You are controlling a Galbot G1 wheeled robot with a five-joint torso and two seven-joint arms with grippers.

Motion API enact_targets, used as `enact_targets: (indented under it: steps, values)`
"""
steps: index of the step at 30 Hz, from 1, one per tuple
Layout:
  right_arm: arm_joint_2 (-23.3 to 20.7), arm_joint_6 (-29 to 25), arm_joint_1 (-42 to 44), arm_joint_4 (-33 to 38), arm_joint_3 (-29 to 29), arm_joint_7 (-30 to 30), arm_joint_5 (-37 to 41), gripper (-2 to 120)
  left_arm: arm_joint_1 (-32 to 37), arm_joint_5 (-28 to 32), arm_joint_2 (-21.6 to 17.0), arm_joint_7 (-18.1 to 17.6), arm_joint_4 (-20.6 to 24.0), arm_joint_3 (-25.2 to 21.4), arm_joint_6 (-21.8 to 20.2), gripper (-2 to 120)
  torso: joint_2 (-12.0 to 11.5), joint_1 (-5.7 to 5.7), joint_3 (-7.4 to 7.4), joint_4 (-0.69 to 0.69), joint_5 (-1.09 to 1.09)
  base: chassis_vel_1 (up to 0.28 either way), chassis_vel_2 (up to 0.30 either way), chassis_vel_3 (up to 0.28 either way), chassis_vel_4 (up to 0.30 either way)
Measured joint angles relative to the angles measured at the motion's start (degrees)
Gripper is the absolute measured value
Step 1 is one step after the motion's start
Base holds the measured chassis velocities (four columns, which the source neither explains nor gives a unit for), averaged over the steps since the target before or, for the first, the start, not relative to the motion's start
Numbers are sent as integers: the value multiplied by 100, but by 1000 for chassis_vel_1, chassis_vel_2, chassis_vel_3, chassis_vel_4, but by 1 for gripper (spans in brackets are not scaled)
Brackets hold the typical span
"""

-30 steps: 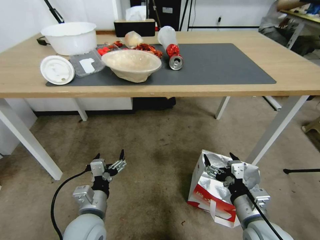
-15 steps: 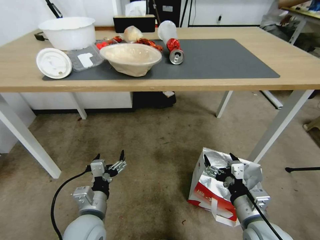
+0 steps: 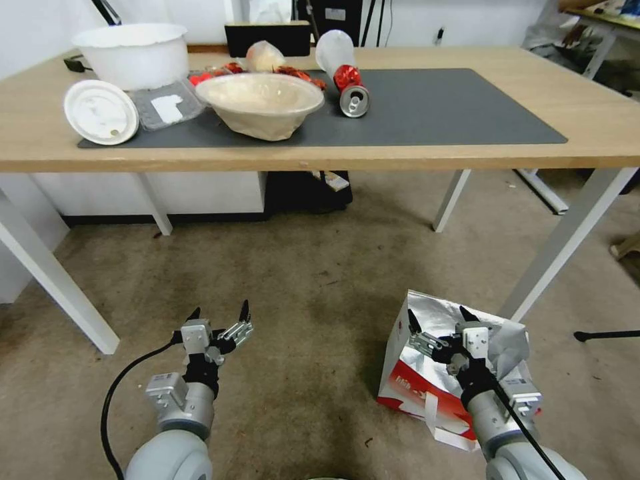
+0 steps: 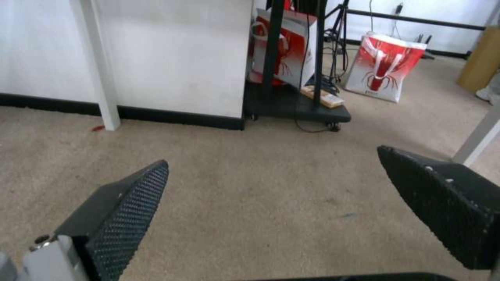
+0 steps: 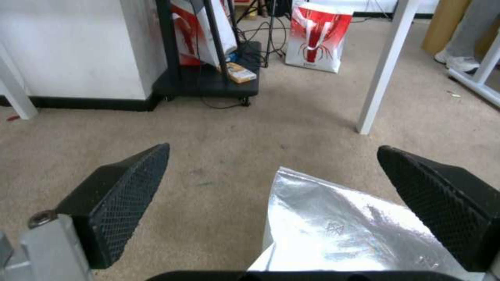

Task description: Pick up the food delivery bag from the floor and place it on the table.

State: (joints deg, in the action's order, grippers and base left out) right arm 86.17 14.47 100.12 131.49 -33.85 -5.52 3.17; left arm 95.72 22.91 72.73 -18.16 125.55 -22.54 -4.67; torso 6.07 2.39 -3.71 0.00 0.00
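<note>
Silver foil lines the large white paper food delivery bag with red side panels [image 3: 427,383], which stands on the worn beige-brown carpet floor [image 3: 313,293], near a white leg of the long light-wood table with a dark grey mat [image 3: 587,143]. The mouth of the bag is open and its foil wall is crumpled. The right gripper [image 3: 437,322] hangs over this open mouth with its two black fingers wide apart, holding nothing. The left gripper [image 3: 219,313] is also spread open and empty, above bare carpet and well apart from the bag.

I judge the bag light and soft: thin paper and foil will fold or tear under a hard squeeze, and the foil may slip. A white strap handle [image 3: 429,408] hangs on the front side; the strap or the stiffer top rim seems the best place to take hold.

A small round red logo [image 3: 401,326] sits near the top edge, and pale writing on the red band is too small to read.
</note>
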Motion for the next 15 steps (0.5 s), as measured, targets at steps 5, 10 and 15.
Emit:
enact_targets:
  steps: [5, 10, 15]
  values:
    - [5, -2, 9, 5, -1, -6, -1, 100, 5, 7, -7, 0, 17, -12, 2, 100, -130, -13, 119, 0, 0, 0, 0, 0, 0]
    - [1, -3, 16, 22, -16, -9, -1, 100, 9, 11, -13, 0, 17, -13, 14, 100, -258, -25, 233, 0, 0, 0, 0, 0, 0]
    - [-4, -2, 35, 31, -20, -10, -1, 100, 11, 11, -9, 0, 12, -5, 18, 100, -352, -29, 322, 0, 0, 0, 0, 0, 0]
